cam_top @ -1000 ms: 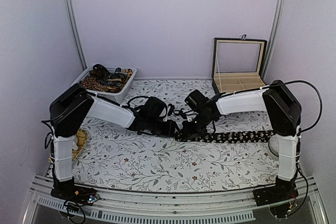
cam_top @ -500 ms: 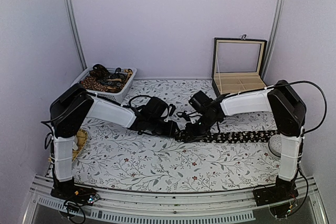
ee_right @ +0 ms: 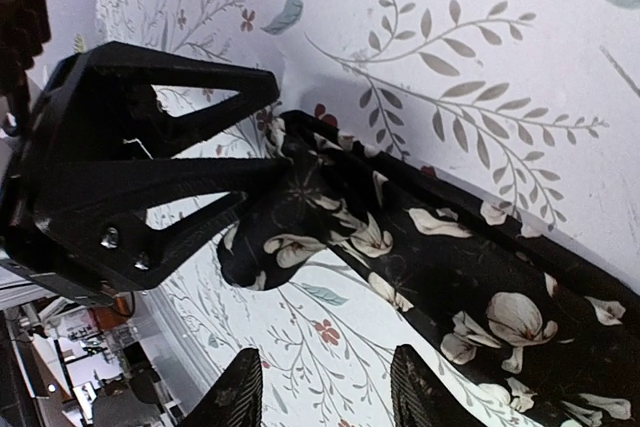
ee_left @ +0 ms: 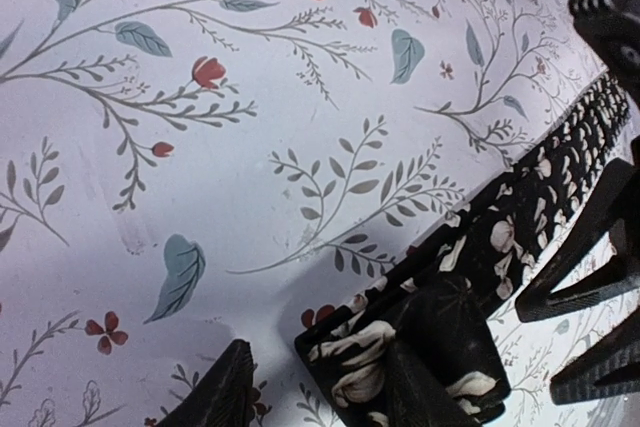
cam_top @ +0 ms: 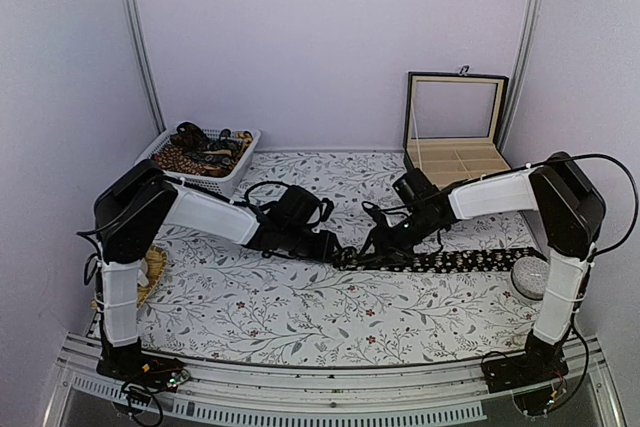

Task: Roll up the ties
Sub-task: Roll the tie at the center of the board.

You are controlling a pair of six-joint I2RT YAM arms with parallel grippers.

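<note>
From above, the right gripper [cam_top: 378, 244] is seen drawn back rightward from the left gripper [cam_top: 336, 251], which it crowded 1 second ago. The black flowered tie [cam_top: 450, 260] is laid flat toward the right.

In the left wrist view, the jaws are parted, with 1 finger on the tie's folded end and 1 on bare tablecloth [ee_left: 250, 147].

In the right wrist view, the fingers are spread and nothing is pinched, so rolling is judged barely begun.

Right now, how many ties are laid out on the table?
1. The black floral tie runs from the middle of the table toward its right edge. More are heaped in the white basket far left, uncountable.
</note>
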